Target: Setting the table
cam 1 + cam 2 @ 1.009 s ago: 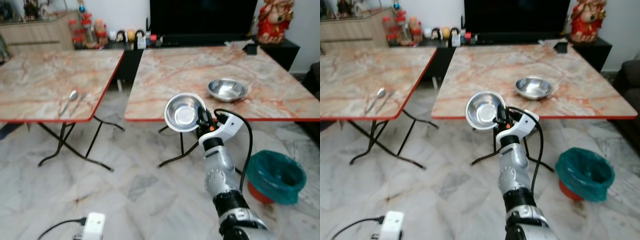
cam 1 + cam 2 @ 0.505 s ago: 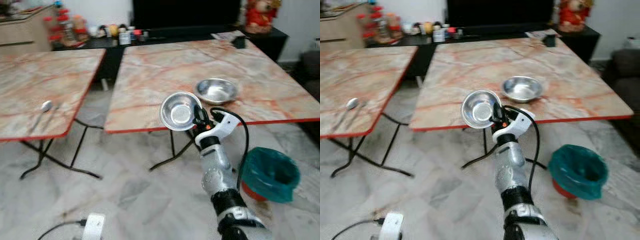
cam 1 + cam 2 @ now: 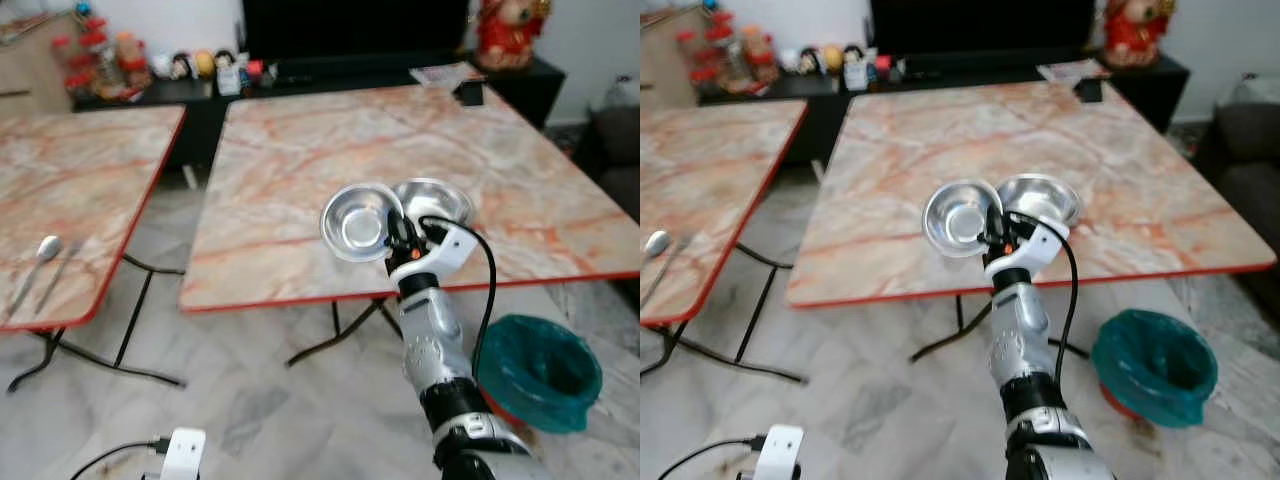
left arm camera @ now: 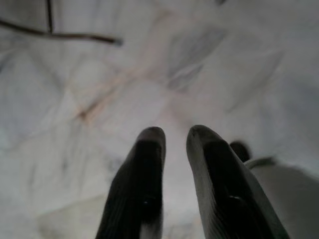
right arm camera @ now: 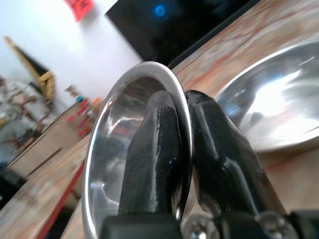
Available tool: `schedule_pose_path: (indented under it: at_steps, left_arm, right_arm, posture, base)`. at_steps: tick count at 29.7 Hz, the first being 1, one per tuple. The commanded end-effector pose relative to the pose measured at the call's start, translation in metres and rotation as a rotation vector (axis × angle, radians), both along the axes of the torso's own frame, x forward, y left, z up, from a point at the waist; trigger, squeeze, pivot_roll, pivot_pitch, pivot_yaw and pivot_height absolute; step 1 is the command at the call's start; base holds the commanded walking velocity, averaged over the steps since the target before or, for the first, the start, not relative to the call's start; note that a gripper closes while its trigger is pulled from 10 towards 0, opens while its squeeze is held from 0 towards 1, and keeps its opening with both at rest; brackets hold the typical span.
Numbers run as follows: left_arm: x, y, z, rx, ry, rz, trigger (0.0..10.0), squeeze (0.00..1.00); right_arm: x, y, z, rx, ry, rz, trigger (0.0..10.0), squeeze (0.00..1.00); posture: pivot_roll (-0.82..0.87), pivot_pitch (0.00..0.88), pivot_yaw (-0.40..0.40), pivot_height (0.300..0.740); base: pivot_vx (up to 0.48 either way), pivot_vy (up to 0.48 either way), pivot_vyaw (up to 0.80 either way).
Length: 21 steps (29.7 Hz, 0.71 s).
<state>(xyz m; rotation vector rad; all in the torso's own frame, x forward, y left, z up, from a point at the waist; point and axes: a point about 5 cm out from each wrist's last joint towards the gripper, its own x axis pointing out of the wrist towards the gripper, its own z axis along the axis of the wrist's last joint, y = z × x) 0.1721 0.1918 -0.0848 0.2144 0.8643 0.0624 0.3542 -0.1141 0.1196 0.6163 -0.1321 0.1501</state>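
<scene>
Two steel bowls: one pinched by its rim in right gripper, tilted for carrying; other resting on table.

shiny steel bowl tilted on edge, beside second bowl on table

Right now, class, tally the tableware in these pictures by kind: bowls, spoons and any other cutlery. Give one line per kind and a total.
Steel bowls: 2, the held bowl pinched at its rim by the right gripper, and the bowl on the table.
Spoons: 1, the spoon on the left table.
Other cutlery: 1, a slim utensil beside it, kind unclear.
Total: 4
</scene>
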Motion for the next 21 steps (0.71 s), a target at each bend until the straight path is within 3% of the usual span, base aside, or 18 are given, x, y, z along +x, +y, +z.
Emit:
schedule_pose_path:
  at_steps: [1, 21]
  left_arm:
    - [-0.0017, 0.005, -0.0002, 0.014, 0.007, 0.006, 10.0, 0.0]
    - [-0.0006, 0.0058, 0.0006, 0.018, 0.001, 0.003, 10.0, 0.0]
  right_arm:
    - [0.0031, 0.0075, 0.009, 0.007, -0.027, 0.009, 10.0, 0.0]
    - [0.0035, 0.0053, 0.01, 0.01, -0.028, -0.012, 10.0, 0.0]
  posture:
    - [0.04, 0.01, 0.028, 0.74]
    - [0.04, 0.012, 0.034, 0.74]
  base:
    - [0.405, 0.0, 0.0]
    - [0.405, 0.0, 0.0]
